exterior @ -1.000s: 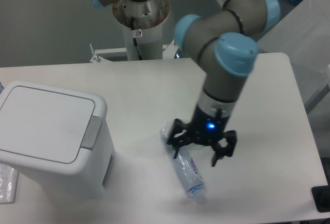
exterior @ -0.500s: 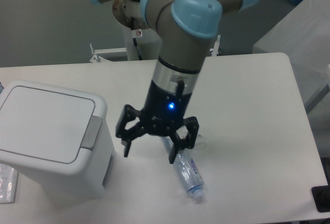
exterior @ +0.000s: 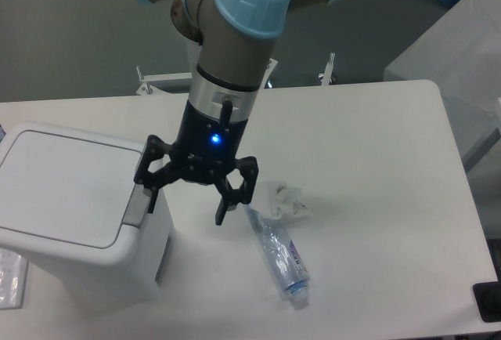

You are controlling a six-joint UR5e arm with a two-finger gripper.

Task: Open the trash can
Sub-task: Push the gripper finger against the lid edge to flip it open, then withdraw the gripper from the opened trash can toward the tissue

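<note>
The trash can [exterior: 74,207] is a large boxy white bin at the left of the table, its flat lid shut. Its grey push-button tab [exterior: 139,201] sits at the lid's right edge. My gripper [exterior: 188,197] is open and empty, fingers spread and pointing down. Its left finger [exterior: 147,177] hangs right at the tab, and the frame does not show whether it touches. Its right finger [exterior: 232,199] hangs over the table, right of the bin.
A clear plastic bottle [exterior: 276,255] lies on the table right of the gripper. A small crumpled clear piece [exterior: 286,201] lies just above it. A flat clear packet [exterior: 9,276] lies at the bin's left foot. A grey surface [exterior: 462,42] stands at the far right.
My gripper has moved left across the table, from over the bottle to the right edge of the trash can at the tab. It stays open. The bottle and bin have not moved.
</note>
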